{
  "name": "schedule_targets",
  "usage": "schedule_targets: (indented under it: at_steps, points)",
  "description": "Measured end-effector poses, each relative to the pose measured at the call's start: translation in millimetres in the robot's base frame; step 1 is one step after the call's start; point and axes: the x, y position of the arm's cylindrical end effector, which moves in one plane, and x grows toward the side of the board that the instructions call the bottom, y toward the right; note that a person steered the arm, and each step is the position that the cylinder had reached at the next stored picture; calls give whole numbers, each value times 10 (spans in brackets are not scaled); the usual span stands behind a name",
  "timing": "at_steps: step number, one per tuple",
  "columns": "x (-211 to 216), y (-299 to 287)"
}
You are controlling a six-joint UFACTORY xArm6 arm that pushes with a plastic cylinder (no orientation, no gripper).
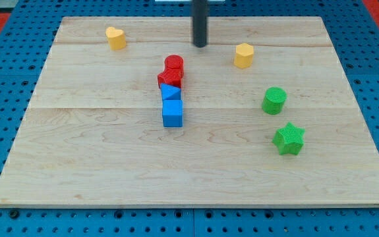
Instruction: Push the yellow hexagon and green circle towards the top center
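The yellow hexagon [244, 55] stands near the view's top, right of centre. The green circle [274, 100] stands lower and further right. My tip [200, 45] is at the view's top centre, left of the yellow hexagon with a clear gap, touching no block. The green circle is well below and to the right of my tip.
A yellow heart [115, 38] is at the top left. A red circle [173, 65], a red block [168, 79], a blue triangle [170, 93] and a blue cube [173, 113] form a column in the middle. A green star [289, 139] is at the right.
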Motion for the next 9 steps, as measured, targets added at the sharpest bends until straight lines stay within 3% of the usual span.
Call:
schedule_targets:
  at_steps: [1, 2, 4, 8, 9]
  points:
    - [95, 639]
    - [644, 919]
    - [559, 117]
    - [92, 652]
    - [702, 851]
